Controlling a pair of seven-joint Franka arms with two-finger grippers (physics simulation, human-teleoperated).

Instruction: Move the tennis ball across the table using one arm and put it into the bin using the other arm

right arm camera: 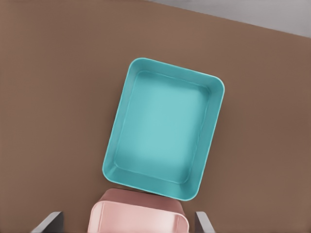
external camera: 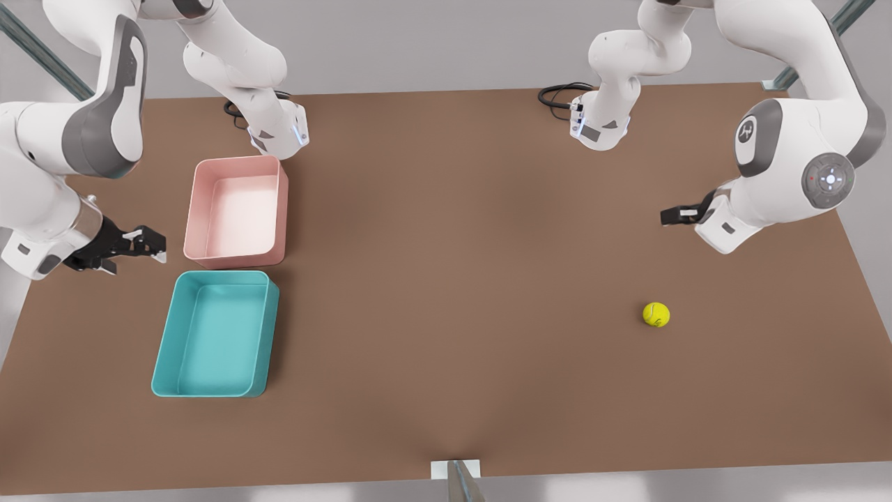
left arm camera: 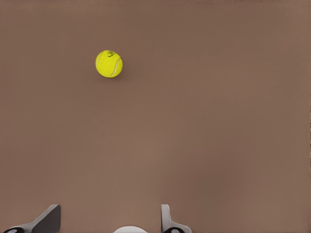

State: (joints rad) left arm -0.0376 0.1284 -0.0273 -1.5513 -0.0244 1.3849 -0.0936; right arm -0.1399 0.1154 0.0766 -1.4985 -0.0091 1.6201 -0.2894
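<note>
The tennis ball [external camera: 656, 314] rests on the brown table [external camera: 460, 279] toward the front view's right; it is also in the left wrist view [left arm camera: 109, 63]. My left gripper [external camera: 674, 215] hovers above the table a little behind the ball, open and holding nothing, with its fingertips [left arm camera: 48, 219] spread wide. The teal bin [external camera: 216, 335] lies on the front view's left, seen from above in the right wrist view [right arm camera: 165, 133]. My right gripper [external camera: 146, 245] hangs open and unloaded just left of the bins, its fingertips [right arm camera: 48, 221] far apart.
A pale pink tray [external camera: 237, 209] sits directly behind the teal bin, almost touching it, and shows in the right wrist view [right arm camera: 138, 218]. Both arm bases stand at the table's far edge. A small bracket [external camera: 456, 470] sits at the near edge.
</note>
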